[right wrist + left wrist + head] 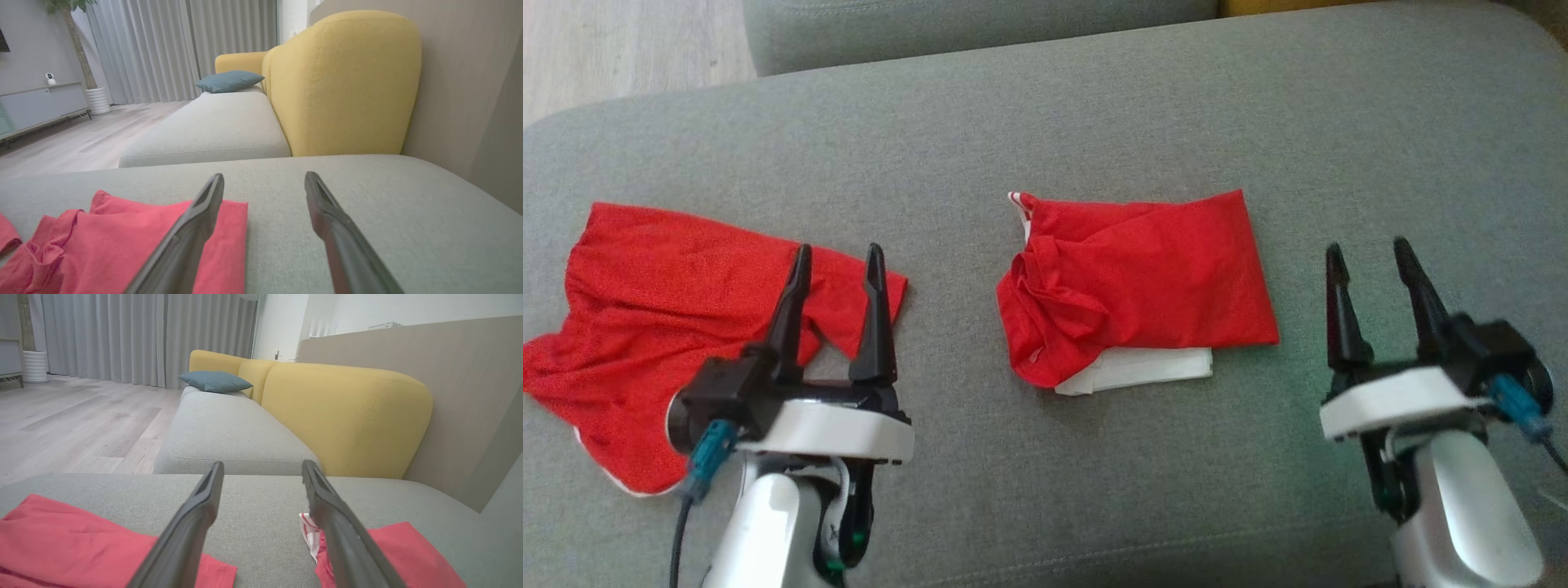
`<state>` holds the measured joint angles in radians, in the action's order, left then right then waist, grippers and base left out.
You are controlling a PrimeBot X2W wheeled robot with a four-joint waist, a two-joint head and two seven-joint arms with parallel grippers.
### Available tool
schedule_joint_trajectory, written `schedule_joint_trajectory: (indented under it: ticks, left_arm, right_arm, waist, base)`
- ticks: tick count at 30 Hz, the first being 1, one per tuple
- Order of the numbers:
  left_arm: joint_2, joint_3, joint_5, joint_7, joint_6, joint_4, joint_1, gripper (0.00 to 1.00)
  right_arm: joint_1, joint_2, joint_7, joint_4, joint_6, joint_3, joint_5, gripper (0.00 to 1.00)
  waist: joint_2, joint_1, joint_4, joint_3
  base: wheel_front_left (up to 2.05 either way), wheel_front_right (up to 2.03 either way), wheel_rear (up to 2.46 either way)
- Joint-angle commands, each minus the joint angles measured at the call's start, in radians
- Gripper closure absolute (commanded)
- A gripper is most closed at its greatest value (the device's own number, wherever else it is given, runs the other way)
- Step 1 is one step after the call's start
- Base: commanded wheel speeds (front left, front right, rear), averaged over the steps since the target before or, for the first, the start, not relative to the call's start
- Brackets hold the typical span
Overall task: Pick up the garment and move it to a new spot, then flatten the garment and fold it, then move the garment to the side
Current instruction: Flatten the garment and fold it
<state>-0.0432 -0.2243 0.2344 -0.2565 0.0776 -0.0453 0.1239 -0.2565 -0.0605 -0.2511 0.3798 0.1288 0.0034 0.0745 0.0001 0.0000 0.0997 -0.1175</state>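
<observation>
My left hand [840, 249] and right hand [1366, 245] hover wide, empty; I judge the folded red-and-white cloth garment [1143, 278] next needs gripping and moving aside.

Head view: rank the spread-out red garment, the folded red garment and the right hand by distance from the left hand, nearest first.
1. Spread-out red mesh garment, left side, right by the left hand.
2. Folded red garment with white cloth under it, centre of the grey cushion.
3. Right hand, far right, open.

The grey seat cushion [1143, 114] is carrying a folded red garment [1152, 269] at its middle and a spread red garment [662, 302] lying towards its left edge.
</observation>
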Motion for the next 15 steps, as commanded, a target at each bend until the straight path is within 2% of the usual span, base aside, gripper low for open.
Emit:
schedule_joint_trajectory:
  ticks: [1, 7, 15]
  left_arm:
    - [-0.007, 0.022, -0.008, -0.005, -0.003, 0.028, 0.012, 0.0]
    - [-0.007, 0.016, -0.013, -0.005, -0.002, 0.036, 0.002, 0.0]
    - [-0.007, 0.003, -0.014, -0.005, -0.001, 0.033, 0.011, 0.0]
  right_arm:
    - [0.001, 0.008, -0.011, -0.042, 0.002, 0.011, -0.004, 0.0]
    - [0.032, 0.01, -0.011, -0.066, 0.002, 0.009, 0.04, 0.0]
    - [0.027, 0.01, -0.009, -0.052, 0.002, -0.001, 0.038, 0.0]
  waist:
    - [-0.0001, 0.0, -0.002, -0.001]
    - [-0.0001, 0.0, -0.01, -0.006]
    - [-0.0001, 0.0, -0.022, -0.02]
  base:
    - [0.0, 0.0, 0.0]
    - [0.0, 0.0, 0.0]
    - [0.0, 0.0, 0.0]
